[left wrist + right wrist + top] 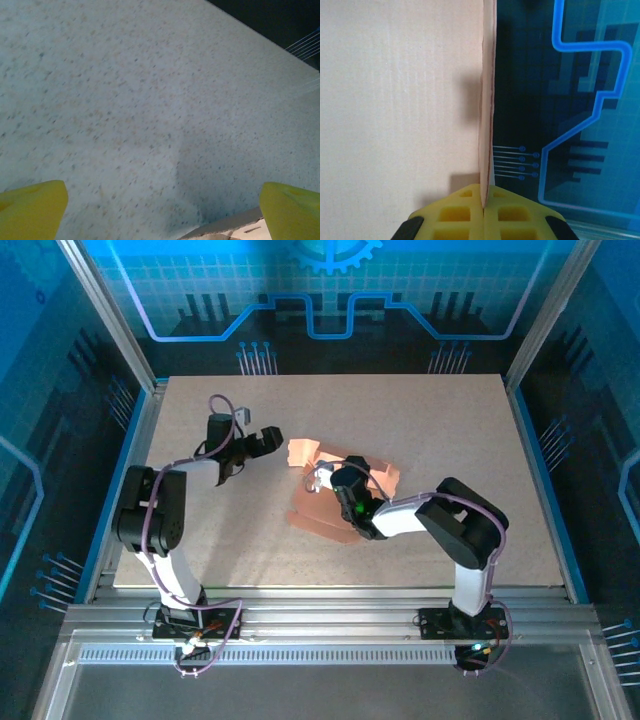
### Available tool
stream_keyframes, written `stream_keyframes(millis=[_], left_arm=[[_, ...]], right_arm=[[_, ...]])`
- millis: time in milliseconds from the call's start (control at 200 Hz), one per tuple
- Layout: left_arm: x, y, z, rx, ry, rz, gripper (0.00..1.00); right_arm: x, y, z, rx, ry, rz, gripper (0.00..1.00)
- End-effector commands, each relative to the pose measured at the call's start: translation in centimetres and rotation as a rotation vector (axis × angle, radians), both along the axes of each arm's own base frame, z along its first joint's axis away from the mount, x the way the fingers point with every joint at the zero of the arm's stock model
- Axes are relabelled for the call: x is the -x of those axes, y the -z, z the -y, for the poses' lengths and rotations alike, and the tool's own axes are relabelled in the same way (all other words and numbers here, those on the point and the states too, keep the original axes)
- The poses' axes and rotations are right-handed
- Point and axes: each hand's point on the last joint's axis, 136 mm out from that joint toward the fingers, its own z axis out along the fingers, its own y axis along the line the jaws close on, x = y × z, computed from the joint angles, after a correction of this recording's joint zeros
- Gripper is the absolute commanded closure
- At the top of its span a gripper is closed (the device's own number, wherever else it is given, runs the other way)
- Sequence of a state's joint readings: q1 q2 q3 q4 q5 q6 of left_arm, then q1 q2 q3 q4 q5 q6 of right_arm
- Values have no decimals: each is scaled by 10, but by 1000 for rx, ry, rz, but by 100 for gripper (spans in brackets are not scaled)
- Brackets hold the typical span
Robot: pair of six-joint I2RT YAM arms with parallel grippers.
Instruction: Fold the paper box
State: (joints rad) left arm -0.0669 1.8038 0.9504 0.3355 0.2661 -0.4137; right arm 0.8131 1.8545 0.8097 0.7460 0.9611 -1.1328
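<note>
The paper box (335,512) is a salmon-orange cardboard sheet, partly folded, lying at the table's middle with one flap (301,452) raised at its far left. My right gripper (327,480) is shut on an upright panel of it. In the right wrist view the yellow fingers (465,215) pinch the thin edge of the paper box (487,125), and a pale panel (395,100) spreads to the left. My left gripper (266,440) stands open just left of the raised flap. Its fingertips (30,210) are wide apart over bare table, with a corner of the paper box (235,231) at the bottom.
The speckled beige table (430,420) is bounded by aluminium rails (330,620) at the near edge and blue enclosure walls at the sides. The right arm's elbow (465,520) hangs over the table's near right part.
</note>
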Motion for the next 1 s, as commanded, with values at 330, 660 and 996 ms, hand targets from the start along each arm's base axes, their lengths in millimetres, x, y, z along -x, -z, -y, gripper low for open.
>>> stream_keyframes(millis=[330,660,996], left_arm=[[18,28,-32,43,-57,-172,1],[16,36,-26,65,-35,-211,1],[15,43,-19,95,-9,-257,1]], right_arm=[[12,-16,0,3,18,4,100],[9,-11,12,45,33,33,100],[15,-5,-8,126,-72,177,100]])
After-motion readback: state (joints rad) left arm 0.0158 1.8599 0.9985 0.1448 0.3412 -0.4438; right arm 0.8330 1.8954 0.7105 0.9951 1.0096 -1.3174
